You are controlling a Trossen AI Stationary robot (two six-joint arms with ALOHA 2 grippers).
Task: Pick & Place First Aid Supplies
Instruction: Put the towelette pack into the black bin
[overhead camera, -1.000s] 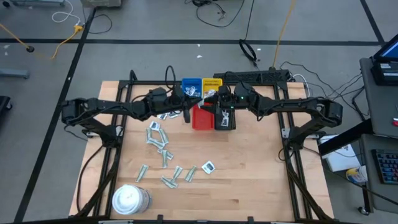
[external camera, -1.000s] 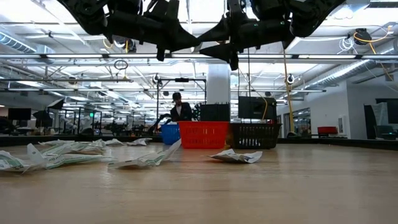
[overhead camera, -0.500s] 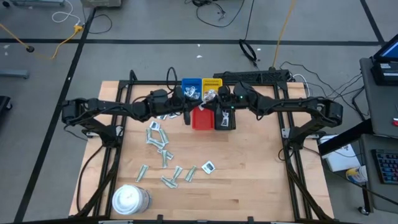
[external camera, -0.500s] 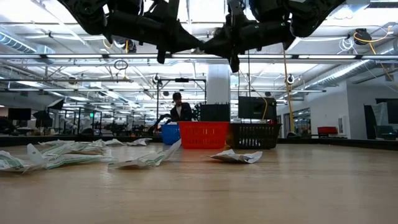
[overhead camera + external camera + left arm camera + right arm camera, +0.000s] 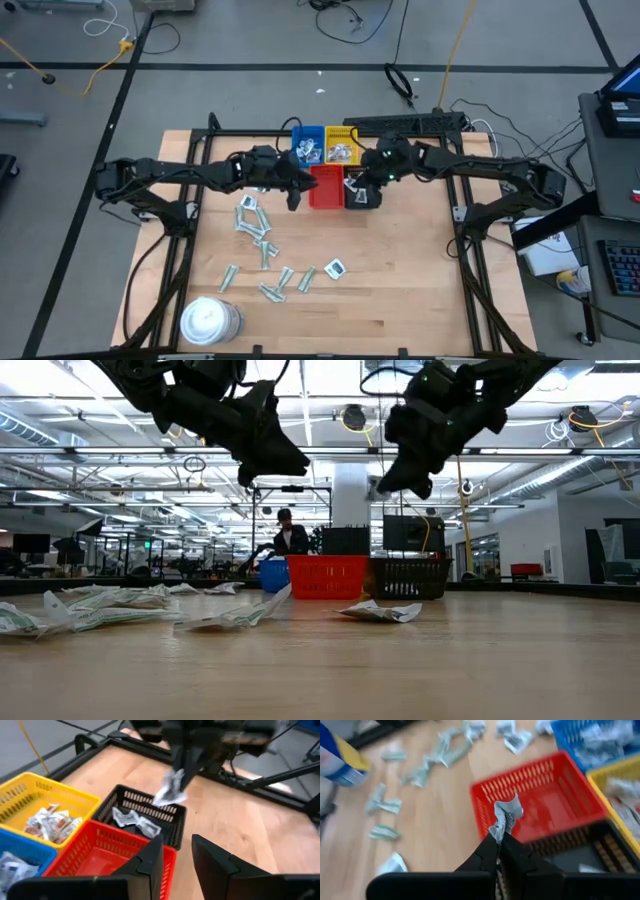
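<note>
The right gripper (image 5: 499,836) is clenching a small crumpled white-and-grey wrapped packet (image 5: 506,816) between its closed fingertips, holding it in the air near the centre of the right wrist view, over the boundary between the red plastic mesh tray (image 5: 540,800) and the black mesh tray (image 5: 580,855). In the left wrist view the same packet (image 5: 170,790) is dangling at upper centre above the black tray (image 5: 145,817), which is already holding a couple of white packets.

The main risk is that the pinch looks thin: only a corner of the packet is caught, so a quick swing could be shaking it loose and dropping it into the red tray, which is looking empty, or onto the wooden tabletop (image 5: 400,270). Letting go before the gripper is centred over the intended tray would be sending it into the wrong compartment.

The left gripper (image 5: 175,851) is hovering with its fingers slightly parted and nothing between them, at the near edge of the red tray in the middle of the high view. The two arms are working close together there, so a clash is possible.

Many loose pale grey-green strip packets (image 5: 262,245) are lying at lower left of centre on the table, near a round white tub (image 5: 208,320).
</note>
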